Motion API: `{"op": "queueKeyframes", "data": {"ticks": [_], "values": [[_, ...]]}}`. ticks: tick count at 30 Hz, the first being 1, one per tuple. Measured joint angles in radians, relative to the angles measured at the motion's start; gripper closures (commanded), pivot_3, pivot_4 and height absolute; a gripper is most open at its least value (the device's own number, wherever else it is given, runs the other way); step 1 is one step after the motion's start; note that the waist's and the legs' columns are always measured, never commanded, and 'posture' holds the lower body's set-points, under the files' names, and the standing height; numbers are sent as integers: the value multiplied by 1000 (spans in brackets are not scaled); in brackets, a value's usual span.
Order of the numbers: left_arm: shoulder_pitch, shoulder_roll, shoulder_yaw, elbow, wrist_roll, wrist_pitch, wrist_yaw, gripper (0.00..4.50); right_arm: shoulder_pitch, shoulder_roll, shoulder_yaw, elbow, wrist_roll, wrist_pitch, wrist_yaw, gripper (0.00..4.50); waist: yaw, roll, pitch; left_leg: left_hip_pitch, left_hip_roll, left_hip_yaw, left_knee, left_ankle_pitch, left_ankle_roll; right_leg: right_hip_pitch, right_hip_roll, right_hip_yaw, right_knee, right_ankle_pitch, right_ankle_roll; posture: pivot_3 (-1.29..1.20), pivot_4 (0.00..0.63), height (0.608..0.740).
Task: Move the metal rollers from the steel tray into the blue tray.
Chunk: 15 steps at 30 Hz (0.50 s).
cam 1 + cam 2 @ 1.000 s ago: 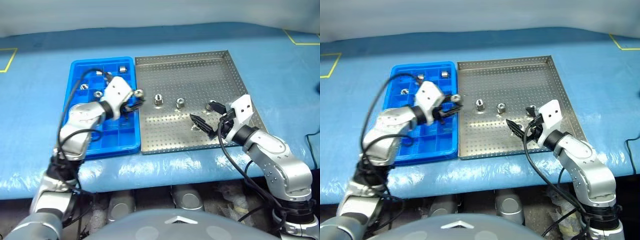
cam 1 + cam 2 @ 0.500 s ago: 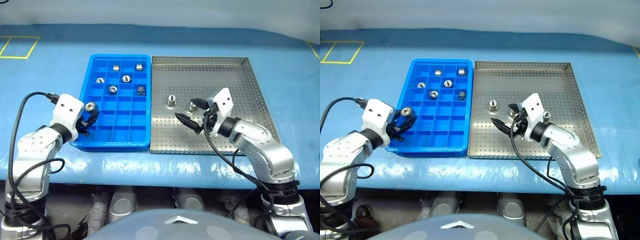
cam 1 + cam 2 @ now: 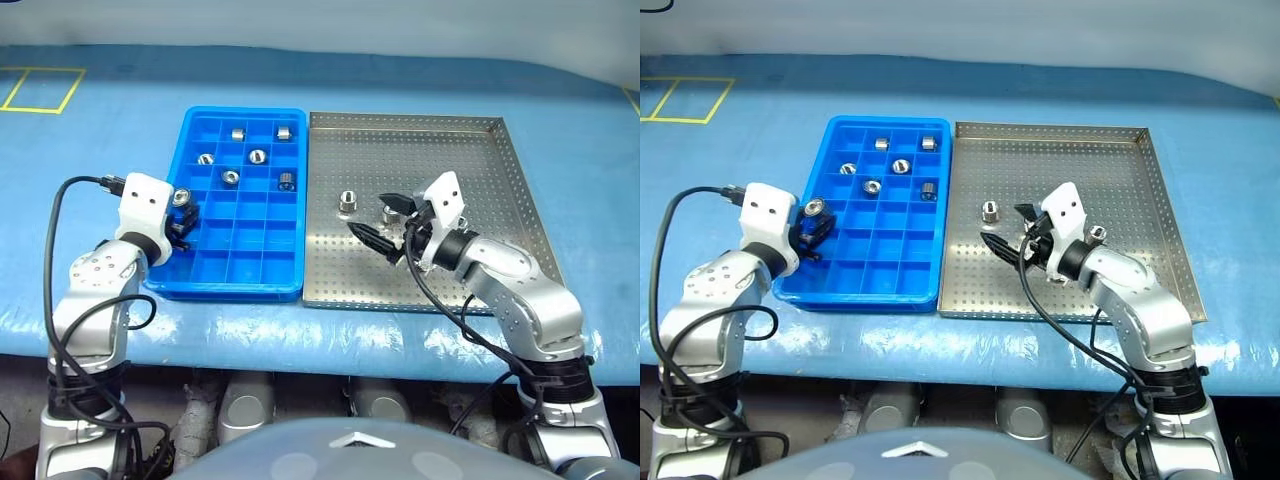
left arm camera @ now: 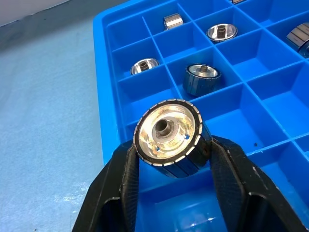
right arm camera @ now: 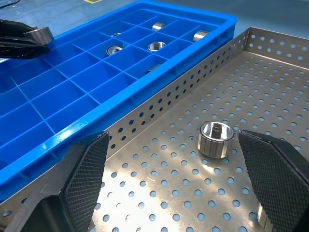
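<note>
The left gripper [image 4: 169, 159] pinches a roller [image 4: 170, 137] over the blue tray's [image 3: 290, 290] compartments; the right gripper [image 5: 169, 169] gapes.

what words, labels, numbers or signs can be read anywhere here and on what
None: no readable word, label, brand or number stands on the blue tray, the steel tray, the metal rollers or either gripper.
The yellow outlines on the table cover are plain taped lines with no text.
</note>
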Motion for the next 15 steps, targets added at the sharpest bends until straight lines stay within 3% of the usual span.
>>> {"op": "queueKeyframes", "data": {"ticks": [4,11,15], "values": [[-24,0,14,17,-1,-12,16,21,17,0,-2,-1,0,0,-1,0,-1,0,0,0,0,0,0,0,0,0,0,0,0,0,0,109,150,740],[-135,-120,-18,16,-72,-37,14,21,28,-1,-13,-20,-1,0,-10,0,-2,0,0,-1,-1,0,2,0,0,1,0,0,0,1,1,77,150,740],[-244,-196,-166,80,-121,-70,-59,21,38,-3,-28,-30,-9,2,-38,0,-2,0,0,-1,-1,-1,4,0,0,2,0,-1,0,1,2,31,150,740]]}}
